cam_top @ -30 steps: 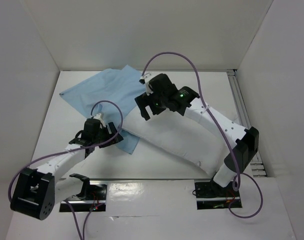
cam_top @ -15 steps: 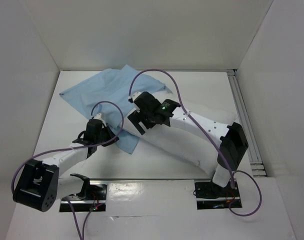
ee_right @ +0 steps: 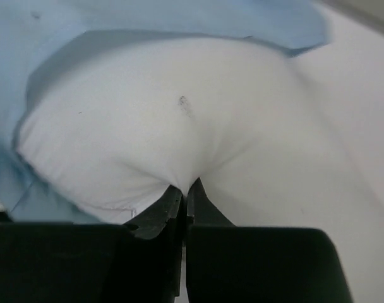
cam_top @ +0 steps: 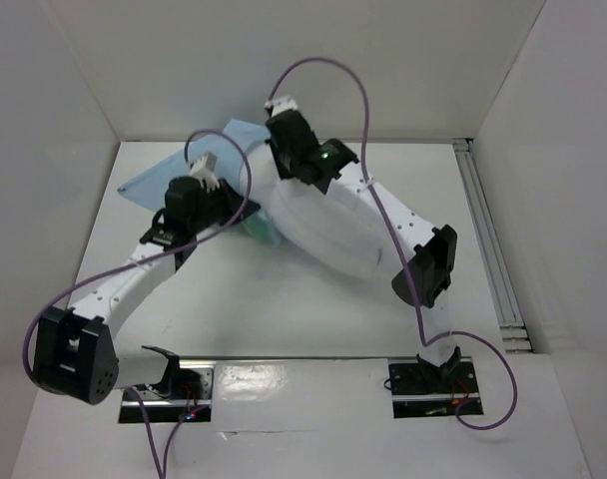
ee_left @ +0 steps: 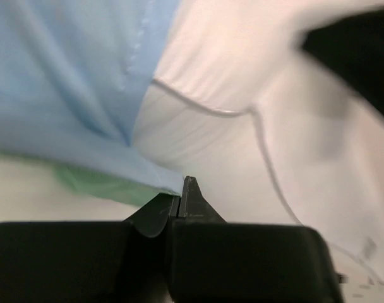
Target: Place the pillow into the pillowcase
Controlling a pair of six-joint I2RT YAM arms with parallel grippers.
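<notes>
Nearest the bases, the pillow lies slanting across the middle of the table. At its left side, the left gripper has its fingers pressed together on the light-blue edge of the pillowcase (a sea-green strip shows just beneath). Farther back, the right gripper pinches a fold of the pillow's white cover at its far end, where blue pillowcase cloth lies around and behind it.
</notes>
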